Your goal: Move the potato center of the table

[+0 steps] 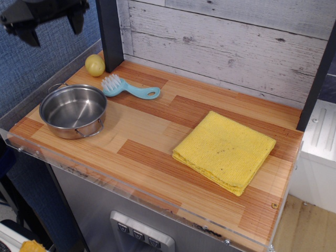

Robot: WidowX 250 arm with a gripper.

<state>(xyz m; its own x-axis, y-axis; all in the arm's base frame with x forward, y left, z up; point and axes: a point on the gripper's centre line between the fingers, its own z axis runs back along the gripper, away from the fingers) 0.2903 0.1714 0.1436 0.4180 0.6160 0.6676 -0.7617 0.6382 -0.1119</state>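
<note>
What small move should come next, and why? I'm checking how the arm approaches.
Probably lower the hand toward the potato. The hand hangs open and empty above the table's far left corner, while the potato sits untouched there beside the dark post.
</note>
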